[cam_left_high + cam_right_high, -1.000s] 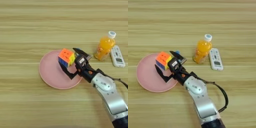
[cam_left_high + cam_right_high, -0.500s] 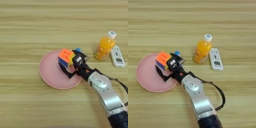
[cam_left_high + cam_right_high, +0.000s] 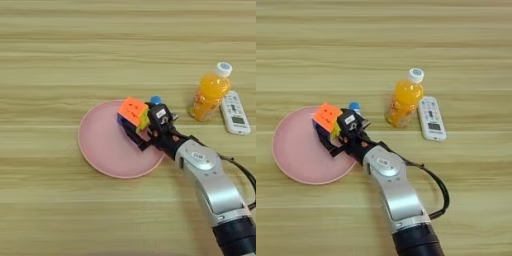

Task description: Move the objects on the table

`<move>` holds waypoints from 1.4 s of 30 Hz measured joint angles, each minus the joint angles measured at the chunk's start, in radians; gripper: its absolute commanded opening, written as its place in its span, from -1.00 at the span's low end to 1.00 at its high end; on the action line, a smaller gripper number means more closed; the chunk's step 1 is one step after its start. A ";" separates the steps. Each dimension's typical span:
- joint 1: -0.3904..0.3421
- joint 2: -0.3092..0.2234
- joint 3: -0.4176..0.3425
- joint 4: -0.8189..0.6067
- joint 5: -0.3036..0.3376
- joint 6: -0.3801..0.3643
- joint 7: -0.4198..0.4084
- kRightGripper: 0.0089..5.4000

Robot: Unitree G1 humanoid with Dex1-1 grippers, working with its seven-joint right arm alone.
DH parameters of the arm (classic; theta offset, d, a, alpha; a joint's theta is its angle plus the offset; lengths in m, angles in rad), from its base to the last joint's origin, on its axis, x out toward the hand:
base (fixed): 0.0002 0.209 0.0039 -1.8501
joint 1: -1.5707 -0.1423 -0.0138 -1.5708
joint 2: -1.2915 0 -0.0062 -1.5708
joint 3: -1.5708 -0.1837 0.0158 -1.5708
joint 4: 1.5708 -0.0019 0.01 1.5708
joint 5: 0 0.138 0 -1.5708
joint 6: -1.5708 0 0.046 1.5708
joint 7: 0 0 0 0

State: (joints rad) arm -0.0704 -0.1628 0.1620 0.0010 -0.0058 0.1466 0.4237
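My right gripper (image 3: 136,126) is closing around the multicoloured puzzle cube (image 3: 132,110) over the right part of the pink plate (image 3: 102,145). Whether the cube touches the plate I cannot tell. A blue tip of the marker-like tube (image 3: 156,100) peeks out just behind the gripper; the rest of it is hidden. The orange juice bottle (image 3: 211,93) with its white cap stands upright to the right, and the small white remote (image 3: 235,112) lies beside it further right. In the right eye view the cube (image 3: 327,118), bottle (image 3: 405,99) and remote (image 3: 430,118) show the same layout.
The silver forearm (image 3: 212,187) runs from the bottom right corner up to the plate's right rim. The wood-grain table (image 3: 75,55) stretches bare to the left of and behind the plate.
The gripper has shifted slightly left and down over the plate, and the blue tip of the tube still shows behind it. Bottle and remote have not moved.
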 measured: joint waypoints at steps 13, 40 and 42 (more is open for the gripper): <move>0.010 0.006 0.001 -0.042 0.057 -0.003 0.061 0.23; 0.159 -0.150 0.110 -0.190 0.080 -0.060 0.310 0.40; 0.161 -0.152 0.118 -0.184 0.068 -0.069 0.310 0.51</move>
State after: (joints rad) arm 0.0904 -0.3152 0.2797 -0.1828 0.0620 0.0774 0.7340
